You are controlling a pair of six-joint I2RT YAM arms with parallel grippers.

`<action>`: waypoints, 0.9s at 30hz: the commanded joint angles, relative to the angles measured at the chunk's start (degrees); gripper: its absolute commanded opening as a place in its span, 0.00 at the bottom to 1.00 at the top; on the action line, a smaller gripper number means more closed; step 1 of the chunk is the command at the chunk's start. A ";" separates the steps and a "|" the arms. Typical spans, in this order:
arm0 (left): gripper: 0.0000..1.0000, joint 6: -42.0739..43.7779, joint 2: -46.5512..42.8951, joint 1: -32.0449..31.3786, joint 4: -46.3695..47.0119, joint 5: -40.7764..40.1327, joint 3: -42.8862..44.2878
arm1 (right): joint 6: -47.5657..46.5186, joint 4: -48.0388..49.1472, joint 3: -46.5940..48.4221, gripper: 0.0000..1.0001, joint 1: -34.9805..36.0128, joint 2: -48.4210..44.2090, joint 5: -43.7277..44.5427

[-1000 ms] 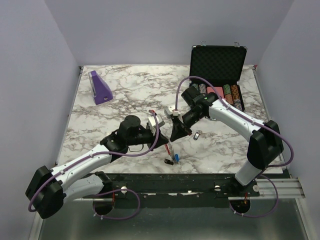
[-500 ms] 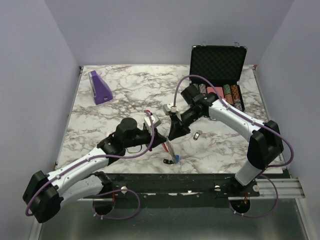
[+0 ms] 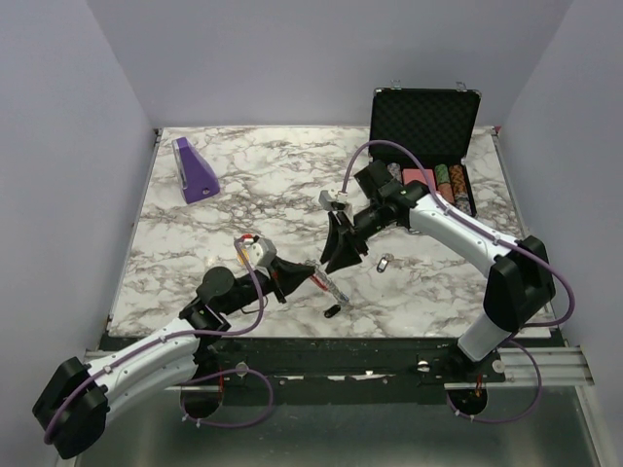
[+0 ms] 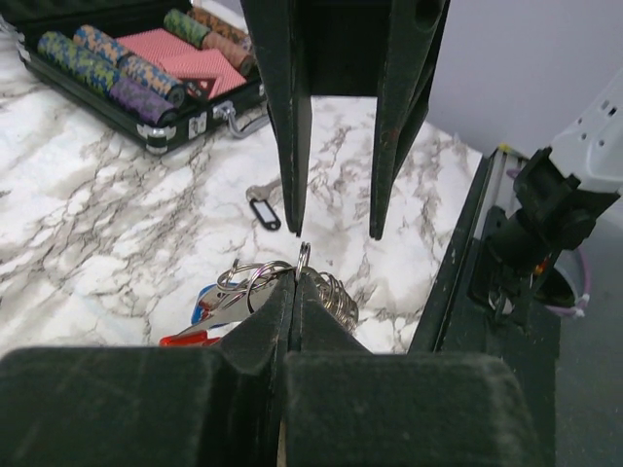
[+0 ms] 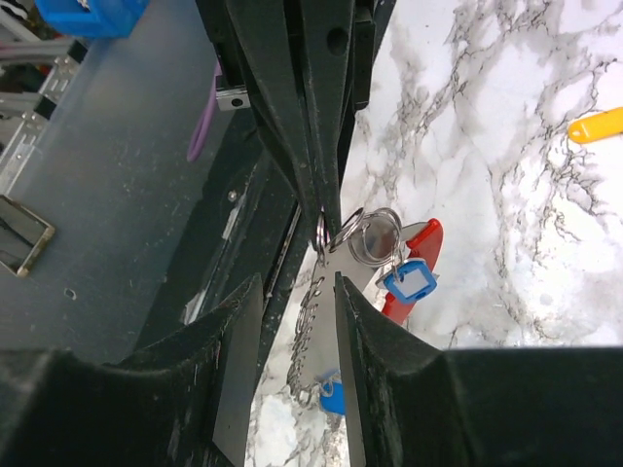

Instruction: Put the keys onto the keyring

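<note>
The left claw [image 4: 296,282] is pinching shut on the keyring [image 4: 251,279], gripping its silver ring by the thin edge well above the desk [image 3: 253,195]. The red clip [image 4: 185,338] and a blue-headed key [image 5: 409,282] are hanging below the ring. The right claw [image 4: 336,232] is hovering beside the ring with its jaws apart and, as far as the wrist views show, gripping nothing. A silvery engraved piece [image 5: 311,321] is lying in the gap between its fingers, and I cannot tell whether it is touching either one.

The main risk is coming from that narrow pinch. Any sideways push from the right claw is likely to twist the ring in the left jaws or pop it free. With the ring this high up, a dropped keyring may be falling onto the desk.

The two sets of fingertips are also working very near each other, so a small misjudged approach is risking a knock between them.

A loose key [image 3: 384,263] tag is lying flat on the marble just beside the right claw, and a yellow key [image 5: 596,125] is lying farther off. Both are tiny and flat, so a grasp may be skidding them away instead of lifting them. The dangling key and clip may be swinging into the way while another key is being threaded.
</note>
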 commanded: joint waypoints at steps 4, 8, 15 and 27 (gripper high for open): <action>0.00 -4.12 2.60 -0.20 16.62 -1.17 -0.06 | 10.43 9.89 -2.64 0.44 -0.28 -1.97 -3.59; 0.00 -4.47 3.75 -0.20 17.15 -0.38 0.38 | 10.79 10.16 -2.55 0.43 -0.46 -2.32 -3.24; 0.00 -4.65 3.84 -0.20 16.45 -0.73 0.21 | 11.23 10.16 -2.46 0.41 -1.33 -3.11 -5.70; 0.00 -5.27 4.18 -0.20 17.06 -0.73 0.12 | 15.35 13.67 -4.31 0.34 -2.39 -3.11 -8.25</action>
